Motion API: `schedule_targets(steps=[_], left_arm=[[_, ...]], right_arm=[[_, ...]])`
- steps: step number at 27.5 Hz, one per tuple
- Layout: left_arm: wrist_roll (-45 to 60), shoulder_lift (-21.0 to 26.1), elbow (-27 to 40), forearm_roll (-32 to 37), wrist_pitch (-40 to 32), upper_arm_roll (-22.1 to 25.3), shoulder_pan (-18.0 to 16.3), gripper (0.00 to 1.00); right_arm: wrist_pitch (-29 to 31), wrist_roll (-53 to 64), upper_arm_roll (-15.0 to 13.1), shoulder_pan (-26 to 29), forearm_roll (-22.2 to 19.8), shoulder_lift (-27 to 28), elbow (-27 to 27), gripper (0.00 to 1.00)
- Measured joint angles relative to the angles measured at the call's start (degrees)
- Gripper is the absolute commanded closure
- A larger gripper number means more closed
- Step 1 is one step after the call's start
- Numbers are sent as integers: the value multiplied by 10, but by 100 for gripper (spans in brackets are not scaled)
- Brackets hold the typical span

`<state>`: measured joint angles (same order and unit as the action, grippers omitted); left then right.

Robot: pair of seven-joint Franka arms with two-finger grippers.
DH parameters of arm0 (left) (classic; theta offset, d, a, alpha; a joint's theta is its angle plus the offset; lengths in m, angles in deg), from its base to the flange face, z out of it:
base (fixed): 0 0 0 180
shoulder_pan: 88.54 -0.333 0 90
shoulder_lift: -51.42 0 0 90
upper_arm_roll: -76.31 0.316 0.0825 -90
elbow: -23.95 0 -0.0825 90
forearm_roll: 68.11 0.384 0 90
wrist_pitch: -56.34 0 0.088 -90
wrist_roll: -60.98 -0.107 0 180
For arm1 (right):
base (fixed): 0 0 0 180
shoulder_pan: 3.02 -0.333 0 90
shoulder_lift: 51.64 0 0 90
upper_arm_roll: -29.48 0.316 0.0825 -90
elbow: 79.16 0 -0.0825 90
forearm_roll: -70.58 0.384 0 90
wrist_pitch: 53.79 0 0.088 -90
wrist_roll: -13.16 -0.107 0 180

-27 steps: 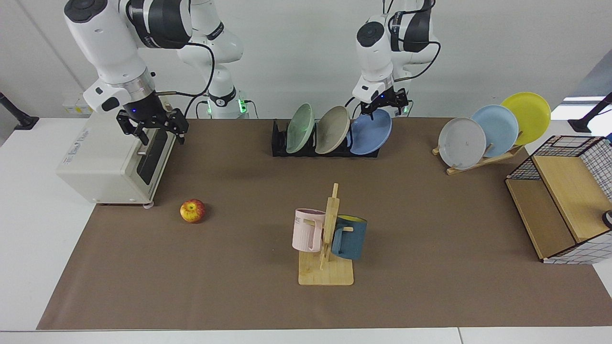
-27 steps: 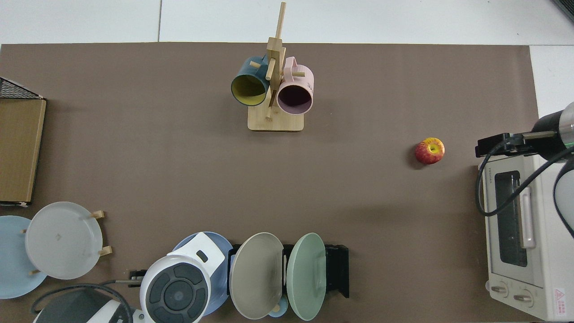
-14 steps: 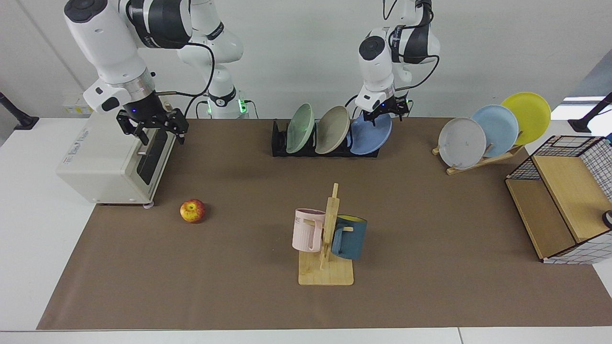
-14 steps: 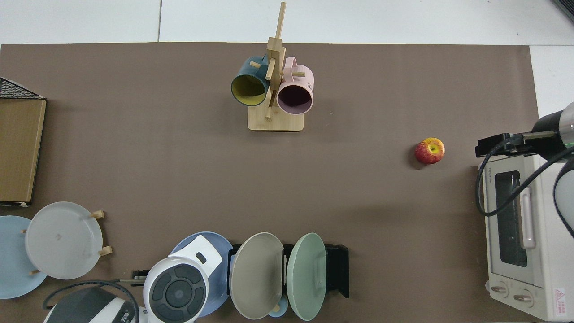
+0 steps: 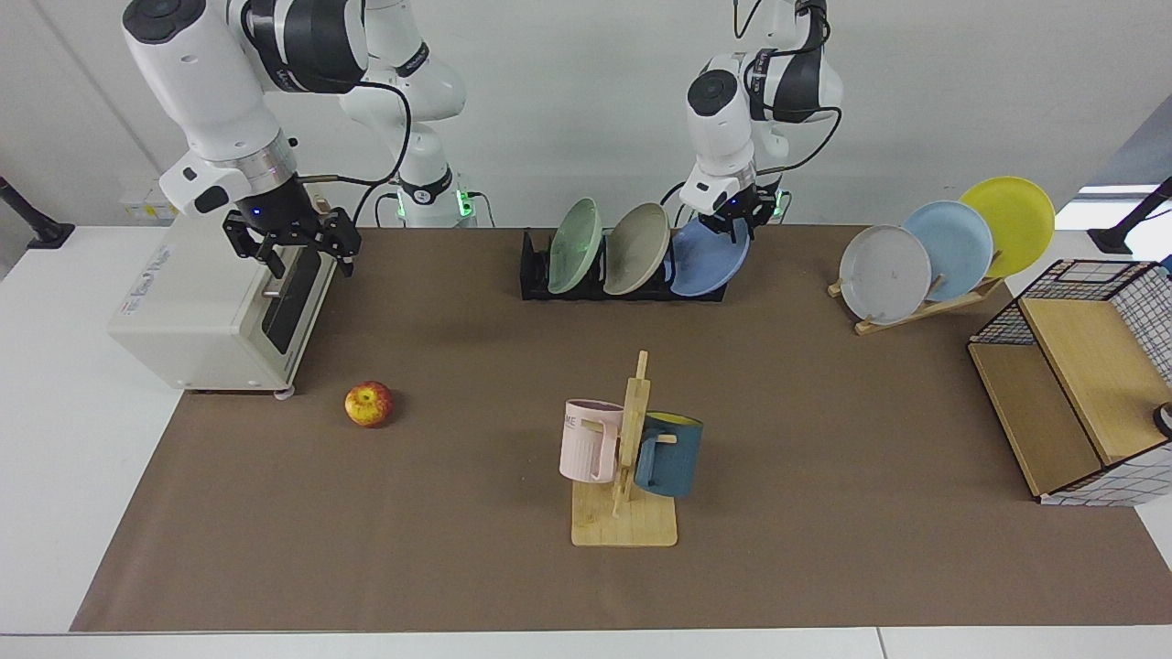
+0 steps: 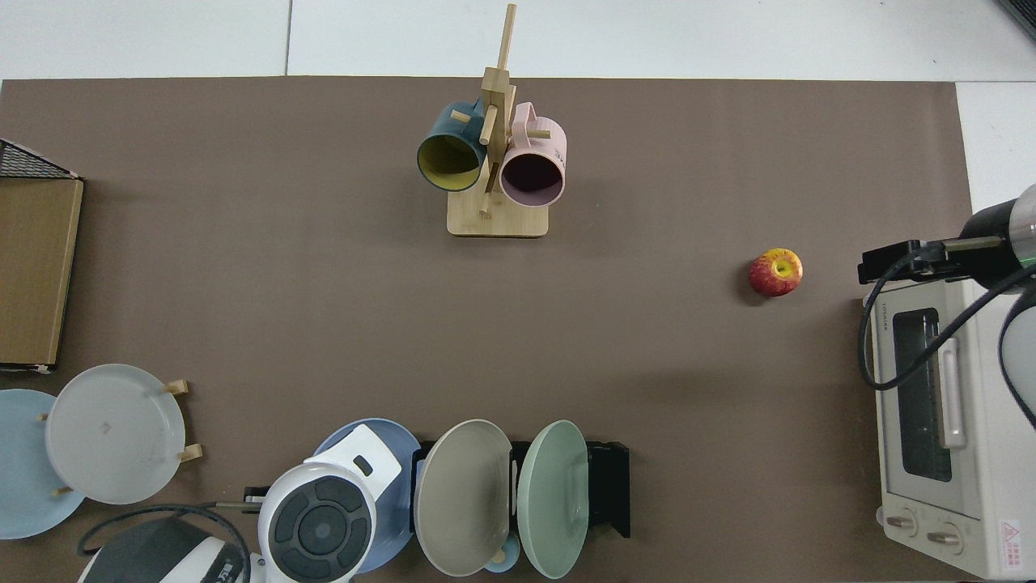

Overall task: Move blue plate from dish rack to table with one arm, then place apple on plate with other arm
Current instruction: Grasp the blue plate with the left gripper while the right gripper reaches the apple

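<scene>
At the black slotted dish rack (image 5: 549, 275), the left gripper (image 5: 737, 215) met the matte blue plate's (image 5: 705, 261) top rim, grip unclear. The right gripper (image 5: 291, 245) waited spread, empty, well apart from the rack, as was the round apple (image 5: 368, 404).

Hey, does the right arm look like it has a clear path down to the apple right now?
Probably yes. The right end effector hangs open above the toaster oven, while the apple sits alone on the brown mat beside the oven, with nothing standing over or against it.
</scene>
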<state>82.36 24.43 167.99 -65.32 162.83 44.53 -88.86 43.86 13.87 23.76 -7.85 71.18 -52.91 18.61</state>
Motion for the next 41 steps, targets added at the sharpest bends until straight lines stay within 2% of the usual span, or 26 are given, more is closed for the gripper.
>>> schedule_targets(steps=[11,23,36,41], left_arm=[[-22,-1,-7,14,-1,-4,0,100],[4,-2,-52,43,-68,-58,0,100],[32,-2,-118,73,-155,-75,-2,100],[33,2,-149,73,-166,-75,-17,100]], right_arm=[[0,0,2,-1,0,0,0,0],[53,33,5,-24,0,5,8,0],[122,85,6,-47,0,67,24,0],[157,102,4,-46,0,93,37,0]])
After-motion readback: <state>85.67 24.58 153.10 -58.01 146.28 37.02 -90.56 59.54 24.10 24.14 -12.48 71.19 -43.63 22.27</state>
